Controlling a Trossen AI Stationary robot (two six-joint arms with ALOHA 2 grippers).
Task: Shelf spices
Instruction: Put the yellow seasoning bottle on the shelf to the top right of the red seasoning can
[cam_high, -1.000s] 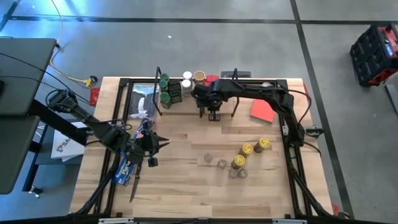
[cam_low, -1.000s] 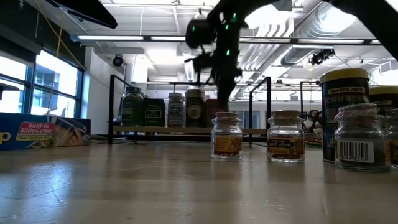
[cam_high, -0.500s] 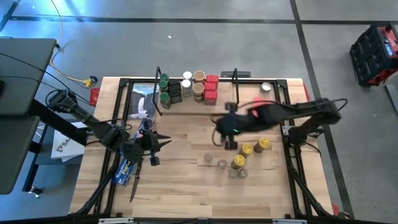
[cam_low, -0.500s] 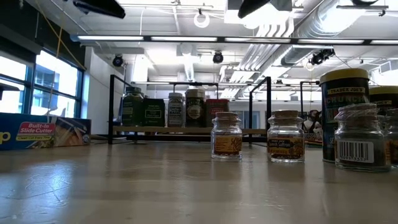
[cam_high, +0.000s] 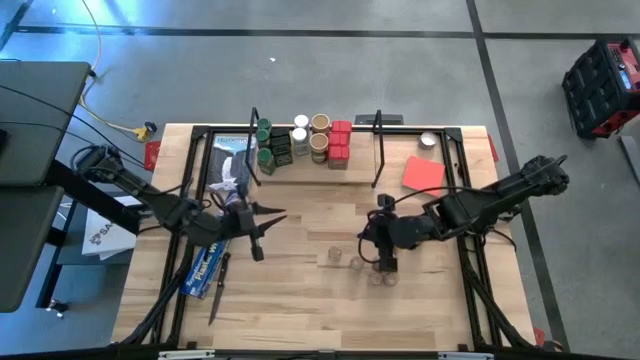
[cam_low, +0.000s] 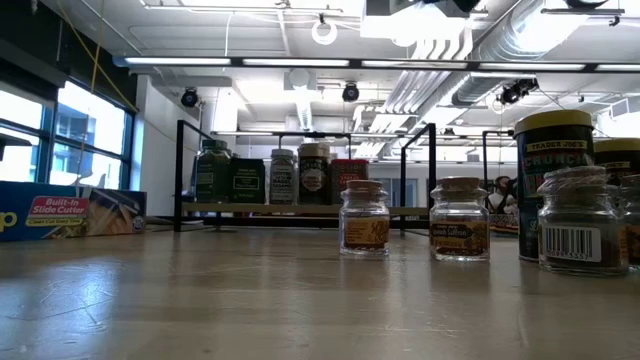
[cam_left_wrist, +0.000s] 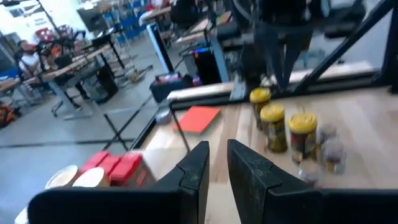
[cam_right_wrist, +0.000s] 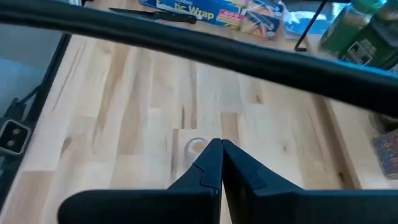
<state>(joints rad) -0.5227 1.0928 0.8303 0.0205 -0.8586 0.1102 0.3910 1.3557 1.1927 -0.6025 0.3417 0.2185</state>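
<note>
The shelf (cam_high: 300, 172) stands at the table's far edge and holds green-lidded, white-lidded and tan-lidded jars and red tins (cam_high: 338, 142). Several tiny clear jars (cam_high: 345, 260) stand upright on the table's middle. The yellow-lidded jars (cam_left_wrist: 273, 121) beside them are hidden under my right arm in the high view. My right gripper (cam_high: 388, 262) hovers shut and empty above this group, with one clear jar (cam_right_wrist: 196, 146) just past its fingertips (cam_right_wrist: 211, 158). My left gripper (cam_high: 262, 238) waits over the table's left half, holding nothing, a narrow gap between its fingers (cam_left_wrist: 217, 168).
The long blue wrap box (cam_high: 205, 265) lies by the left edge under my left arm. A flat red card (cam_high: 422, 175) and a small round tin (cam_high: 430, 140) lie at the far right. Bare wood lies between the shelf and the jars.
My right gripper has drawn back from the shelf toward the table's near edge and somewhat to the right, and now hangs over the loose jars. The red tins show on the shelf where the arm had covered them. My left gripper has shifted slightly toward the table's right.
</note>
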